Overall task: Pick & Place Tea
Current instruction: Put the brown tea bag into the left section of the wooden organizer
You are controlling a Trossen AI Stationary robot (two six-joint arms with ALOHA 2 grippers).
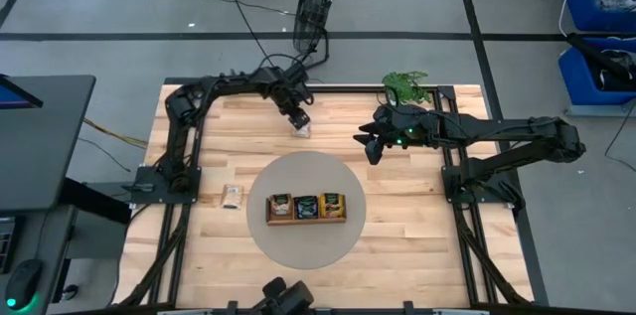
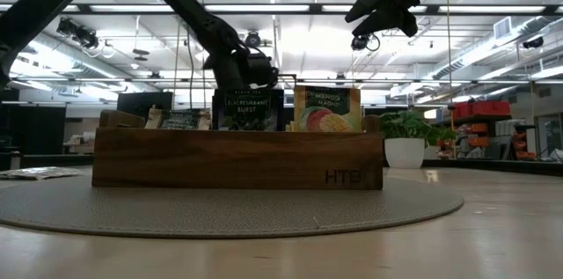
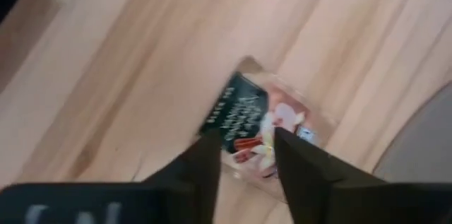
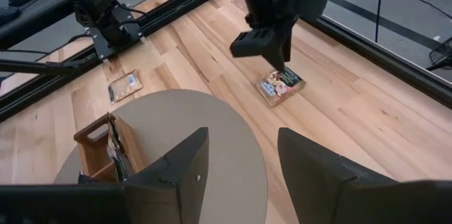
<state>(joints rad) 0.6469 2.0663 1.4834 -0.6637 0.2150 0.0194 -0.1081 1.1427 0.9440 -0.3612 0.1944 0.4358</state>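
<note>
Near the table's far edge, the tea sachet [image 4: 281, 86] lies flat on the wood directly beneath the left pincer [image 4: 277, 49], whose fingers stand parted astride it without gripping, while the right pincer [image 1: 371, 146], open and empty, hangs farther off.

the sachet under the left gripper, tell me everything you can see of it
The sachet is a small flat square packet, dark green on one part with a pale printed picture on the rest. It lies flat on the bare wooden table, beyond the round mat. The left gripper is right over it, fingers open astride it; contact is unclear.
</note>
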